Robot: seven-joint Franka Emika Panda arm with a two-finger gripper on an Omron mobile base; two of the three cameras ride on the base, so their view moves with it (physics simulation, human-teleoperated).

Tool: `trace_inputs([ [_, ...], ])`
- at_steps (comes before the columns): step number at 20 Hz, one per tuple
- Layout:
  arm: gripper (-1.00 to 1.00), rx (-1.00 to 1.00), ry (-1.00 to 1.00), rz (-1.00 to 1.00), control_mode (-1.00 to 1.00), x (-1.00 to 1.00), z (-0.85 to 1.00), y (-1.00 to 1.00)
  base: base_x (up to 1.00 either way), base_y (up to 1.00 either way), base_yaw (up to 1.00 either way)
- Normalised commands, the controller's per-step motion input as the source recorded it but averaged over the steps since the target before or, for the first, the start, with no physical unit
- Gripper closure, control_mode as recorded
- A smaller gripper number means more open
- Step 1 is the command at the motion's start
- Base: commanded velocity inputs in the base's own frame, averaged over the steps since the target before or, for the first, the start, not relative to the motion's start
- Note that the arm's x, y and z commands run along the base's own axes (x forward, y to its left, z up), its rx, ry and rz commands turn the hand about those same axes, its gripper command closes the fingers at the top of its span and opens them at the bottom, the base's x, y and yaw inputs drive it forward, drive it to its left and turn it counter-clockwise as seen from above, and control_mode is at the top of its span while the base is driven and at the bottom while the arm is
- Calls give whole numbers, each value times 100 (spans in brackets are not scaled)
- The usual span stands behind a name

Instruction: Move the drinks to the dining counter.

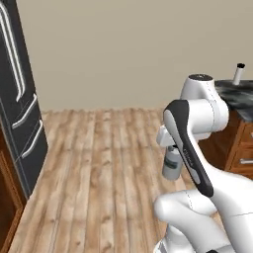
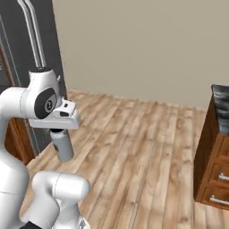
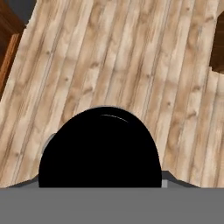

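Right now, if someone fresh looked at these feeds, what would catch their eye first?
Most striking is the bottle hanging from the gripper above bare wooden floor, its black cap looming large in the hand view. Next, a second slim bottle stands on the marbled counter at far right of the left base view.

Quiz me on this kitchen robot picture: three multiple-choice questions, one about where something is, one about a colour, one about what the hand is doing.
1. Where is the slim bottle?
A. on the marbled counter
B. on the floor
C. in the gripper

2. What colour is that bottle's cap?
A. red
B. black
C. green

3. What is the gripper doing?
A. hanging open
B. pressing a drawer
C. holding the wider bottle above the floor

Answers: 1 A, it stands on the stone top at the far right. 2 B, the cap is dark against the wall. 3 C, the bottle hangs under the hand in both base views.
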Motion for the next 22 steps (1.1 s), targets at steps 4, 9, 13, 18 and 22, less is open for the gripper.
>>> trace_inputs([
  [4,100,0,0,0,100,0,0,0,83,0,-57],
  [9,100,0,0,0,100,0,0,0,99,33,-47],
  [13,100,0,0,0,100,0,0,0,100,48,-42],
  [18,100,0,0,0,100,0,0,0,100,51,-42],
  [22,100,0,0,0,100,0,0,0,100,52,-49],
])
